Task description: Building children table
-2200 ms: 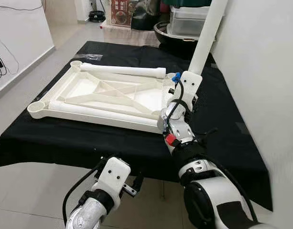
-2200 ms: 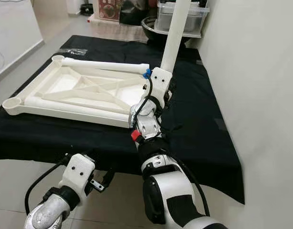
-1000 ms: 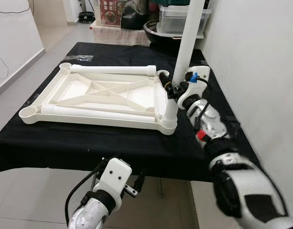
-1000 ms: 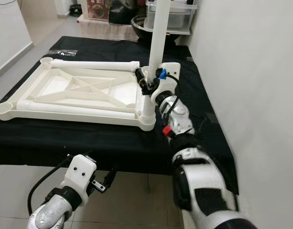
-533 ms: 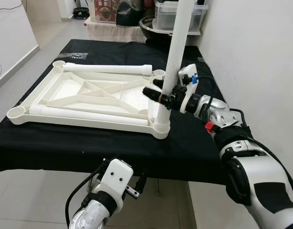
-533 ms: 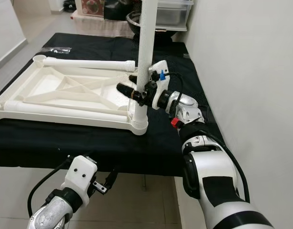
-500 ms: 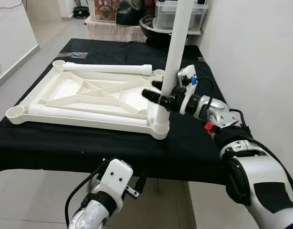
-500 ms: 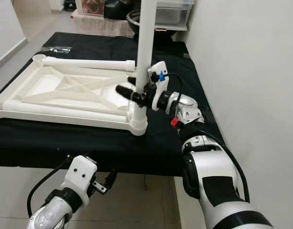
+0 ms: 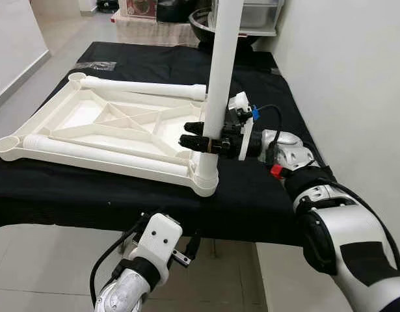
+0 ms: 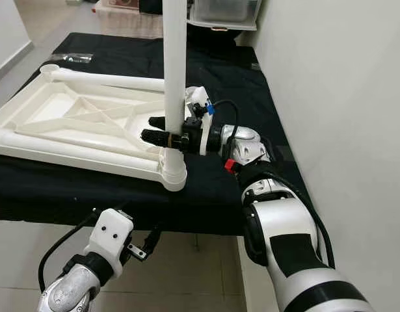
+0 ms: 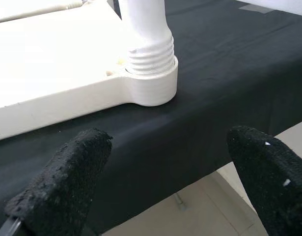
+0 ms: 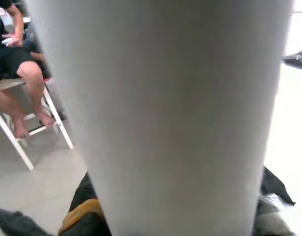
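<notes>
One white table leg [image 9: 220, 71] stands upright in the near right corner socket [image 9: 204, 182] of the upside-down tabletop [image 9: 108, 130] on the bench [image 9: 265, 188], right end effector [image 9: 198, 142] clamped sideways around it (left end effector [image 11: 165, 182] hangs open below the bench edge).

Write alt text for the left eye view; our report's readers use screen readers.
The right hand grips an upright white table leg seated in the near corner socket of an upside-down white tabletop on a black-covered table. Two more legs lie along the tabletop's long edges. The left hand hangs below the table edge.
</notes>
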